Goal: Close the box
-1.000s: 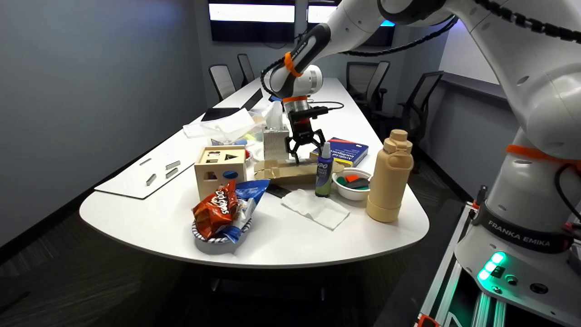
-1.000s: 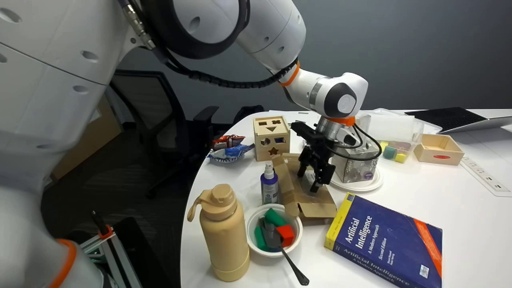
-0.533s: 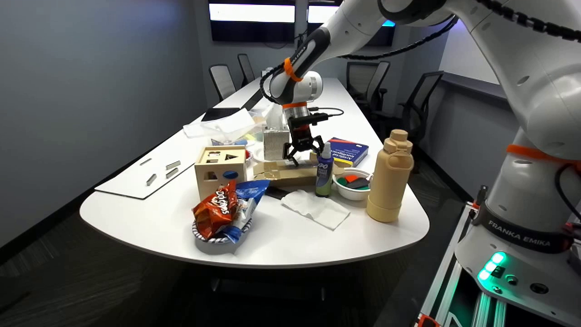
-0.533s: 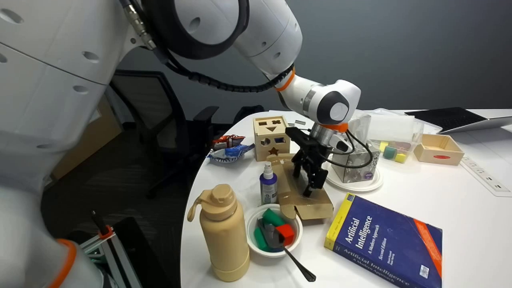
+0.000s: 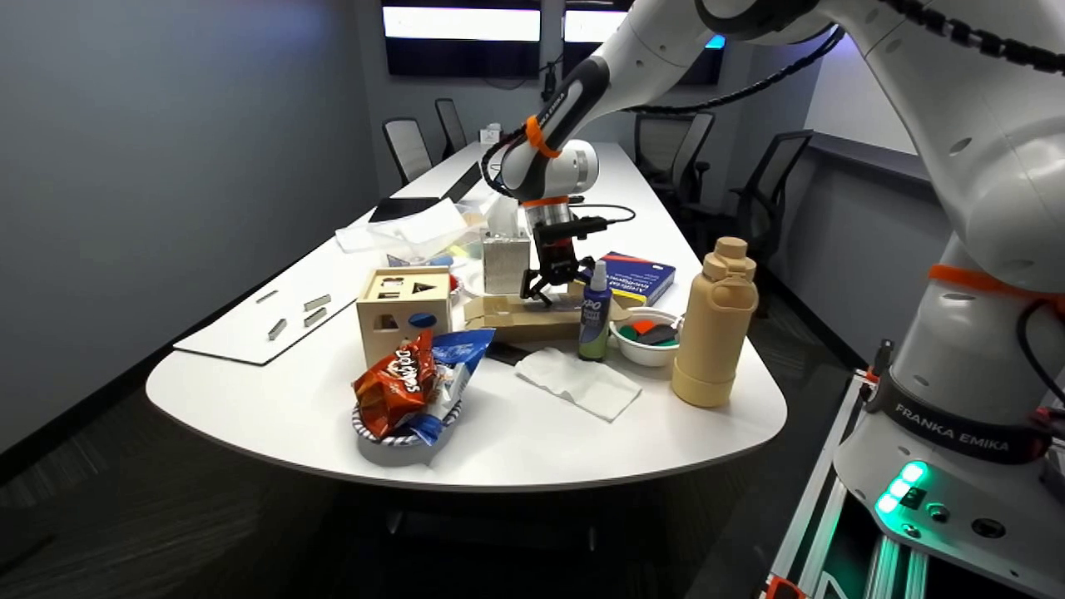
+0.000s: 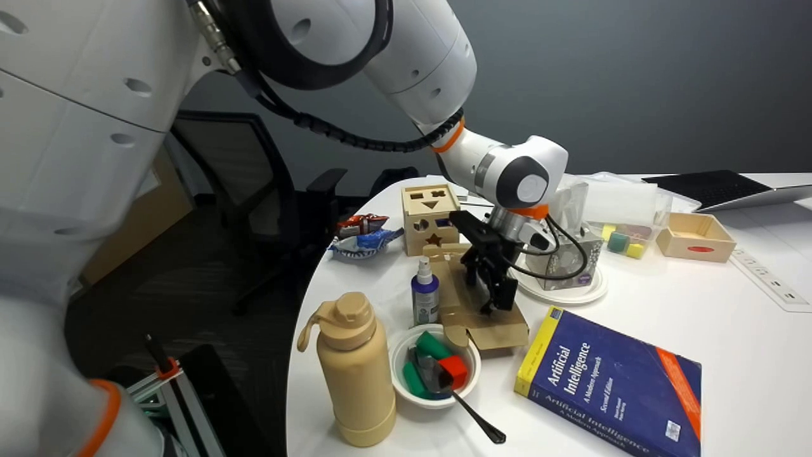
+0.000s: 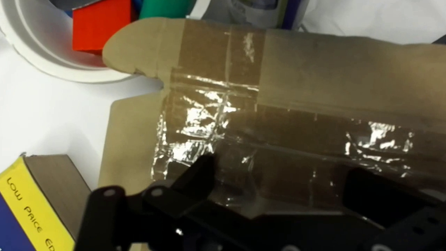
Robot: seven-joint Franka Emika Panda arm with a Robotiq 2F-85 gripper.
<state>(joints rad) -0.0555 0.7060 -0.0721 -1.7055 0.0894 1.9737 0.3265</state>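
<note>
The tan cardboard box (image 5: 532, 320) lies low on the table, and it also shows in an exterior view (image 6: 453, 311). In the wrist view its long flap (image 7: 334, 69) has a rounded tab that reaches over the bowl's rim. A short end flap (image 7: 129, 139) lies beside it. Shiny clear tape runs along the top. My gripper (image 6: 481, 296) points down over the box's top. In the wrist view the gripper (image 7: 280, 174) is open, its two black fingers wide apart with only taped cardboard beneath. I cannot tell whether the fingertips press on it.
A purple spray bottle (image 6: 425, 298) stands against the box's long side. A white bowl (image 6: 431, 402) with blocks and a dark spoon (image 6: 476, 419) stands at its end. The tan jug (image 6: 355, 374), blue book (image 6: 615, 381), wooden cube (image 6: 431, 222) and tissue box (image 6: 577, 270) are around it.
My gripper has come down onto the box and toward the spray bottle. The box has shifted slightly that way, its long flap now lies lower, and the spoon handle has swung.
</note>
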